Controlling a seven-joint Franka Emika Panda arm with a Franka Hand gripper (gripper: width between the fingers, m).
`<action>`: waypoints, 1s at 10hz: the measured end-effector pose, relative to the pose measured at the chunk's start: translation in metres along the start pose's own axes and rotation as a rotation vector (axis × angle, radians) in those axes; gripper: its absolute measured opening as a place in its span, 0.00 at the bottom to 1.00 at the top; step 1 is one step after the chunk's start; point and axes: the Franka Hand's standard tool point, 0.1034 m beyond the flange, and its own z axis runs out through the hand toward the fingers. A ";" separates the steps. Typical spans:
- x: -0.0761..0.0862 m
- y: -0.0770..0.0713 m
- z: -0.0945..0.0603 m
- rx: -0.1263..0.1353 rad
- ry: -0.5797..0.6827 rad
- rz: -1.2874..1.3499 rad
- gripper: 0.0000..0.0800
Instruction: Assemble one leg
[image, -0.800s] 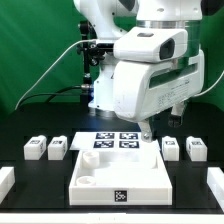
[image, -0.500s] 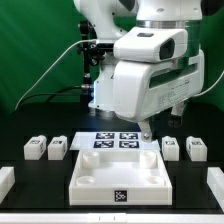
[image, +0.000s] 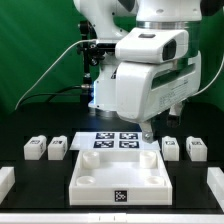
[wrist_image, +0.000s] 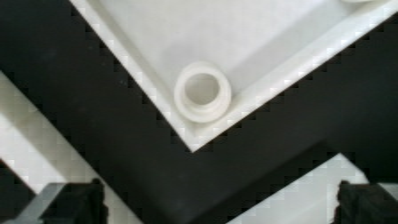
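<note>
Above tabletop (image: 130, 170) corner edge, pincer (image: 148, 134) spread

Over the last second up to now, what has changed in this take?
The arm stayed still, keeping the open, empty end effector above a socket corner of the tabletop. Nothing was taken hold of or let go. The legs, the tabletop and the marker board stayed put.

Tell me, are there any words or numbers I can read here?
None: the small print on the gripper's white housing is too blurred to read.
There are also black-and-white square marker tags, which are patterns, not writing. They sit on the marker board, the tabletop and the legs. The patterns are too small to make out.
</note>
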 end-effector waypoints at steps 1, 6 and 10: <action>-0.016 -0.014 0.007 -0.006 0.004 -0.154 0.81; -0.037 -0.024 0.021 -0.043 0.022 -0.529 0.81; -0.082 -0.045 0.058 -0.011 0.006 -0.578 0.81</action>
